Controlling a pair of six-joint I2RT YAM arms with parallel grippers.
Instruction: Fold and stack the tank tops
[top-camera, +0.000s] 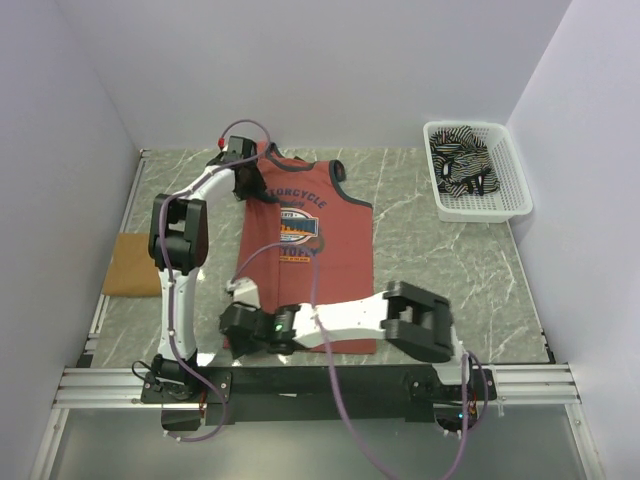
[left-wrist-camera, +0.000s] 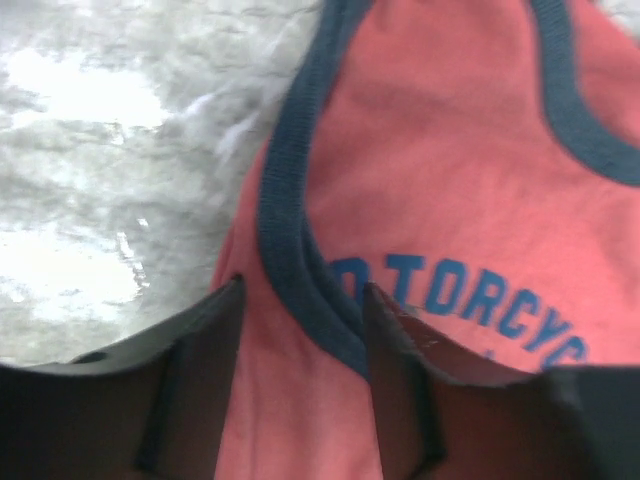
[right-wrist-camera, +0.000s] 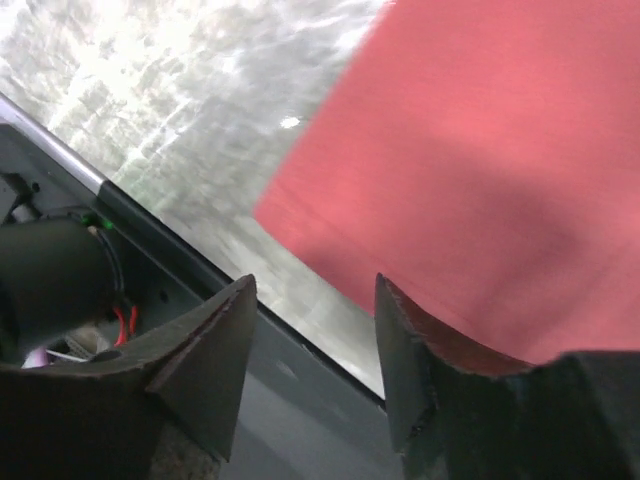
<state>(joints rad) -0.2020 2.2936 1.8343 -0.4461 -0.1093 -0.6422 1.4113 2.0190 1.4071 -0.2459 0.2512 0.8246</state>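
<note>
The brick-red tank top (top-camera: 320, 250) lies in the middle of the table with its left side folded inward, lettering up. My left gripper (top-camera: 250, 186) hovers over its far left shoulder strap. Its fingers stand apart, with the red cloth and dark trim (left-wrist-camera: 290, 230) lying loose between them, so that gripper (left-wrist-camera: 304, 285) is open. My right gripper (top-camera: 233, 325) is at the near left hem corner (right-wrist-camera: 300, 225). It (right-wrist-camera: 315, 280) is open and holds nothing, over the table's near edge. The mustard-tan top (top-camera: 132, 265) lies folded at the left. The striped top (top-camera: 462, 165) sits bunched in the basket.
A white mesh basket (top-camera: 515, 195) stands at the back right. The black rail (right-wrist-camera: 250, 350) and arm bases run along the near edge. White walls close in the left, back and right sides.
</note>
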